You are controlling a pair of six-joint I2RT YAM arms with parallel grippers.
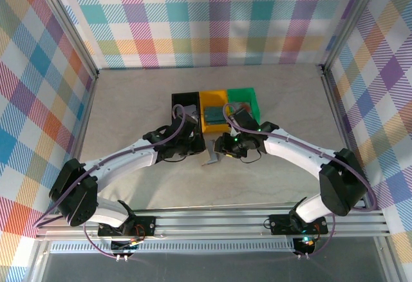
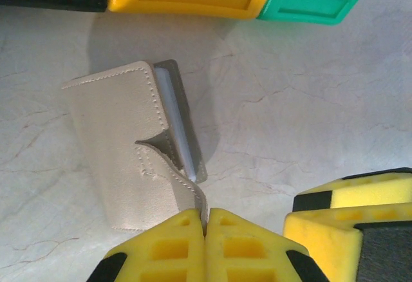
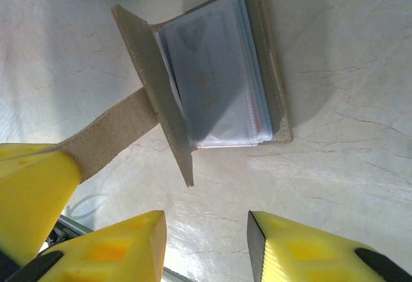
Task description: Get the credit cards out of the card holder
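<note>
Extraction step: credit cards (image 3: pixel 215 82) not yet out. L tool (image 2: pixel 206 223) pinches strap of the card holder (image 3: pixel 164 111), open at mid desk. R tool (image 3: pixel 206 230) spread above; next it must nip a card edge, pull outward.

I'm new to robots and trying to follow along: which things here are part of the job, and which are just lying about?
Part of the job: card holder; cards inside it; left end effector, pinching its strap; right end effector, open beside it.
Just lying about: black tray; yellow tray; green tray.
</note>
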